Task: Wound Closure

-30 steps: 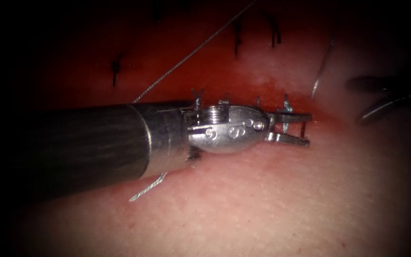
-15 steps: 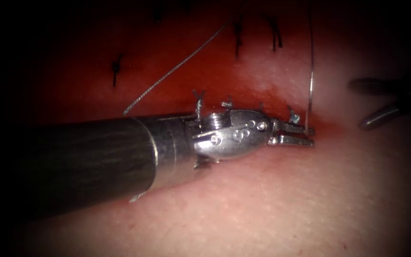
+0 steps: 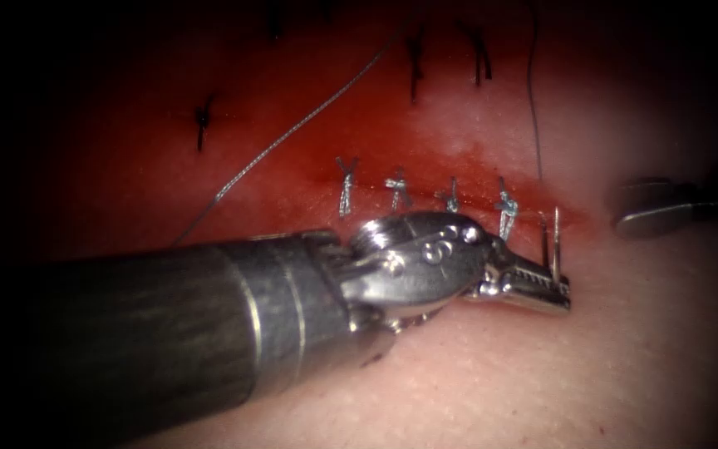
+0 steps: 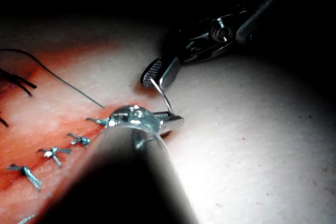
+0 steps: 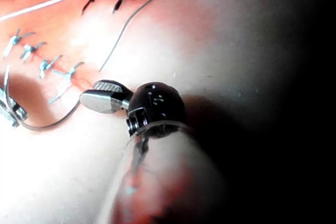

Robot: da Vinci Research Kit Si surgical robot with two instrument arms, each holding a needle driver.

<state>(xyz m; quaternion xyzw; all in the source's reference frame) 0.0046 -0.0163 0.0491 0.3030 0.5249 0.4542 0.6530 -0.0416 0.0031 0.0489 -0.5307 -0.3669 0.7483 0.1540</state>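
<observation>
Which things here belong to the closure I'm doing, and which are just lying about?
In the job: left end effector, shut on the curved needle near one end, clear of the tissue at the cut's right end; right end effector, open, empty; thread.
Lying about: four tied stitches along the cut; dark stitches behind; red fluid.

Dark shaft (image 3: 143,320), silver wristed hand (image 3: 533,287)

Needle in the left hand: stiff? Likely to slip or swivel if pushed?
Likely stiff: the needle, out of the tissue, holds its curve though the left hand grips only one end. Thin, smooth steel, so probably apt to swivel there. The open right hand beside its other end holds nothing.
</observation>
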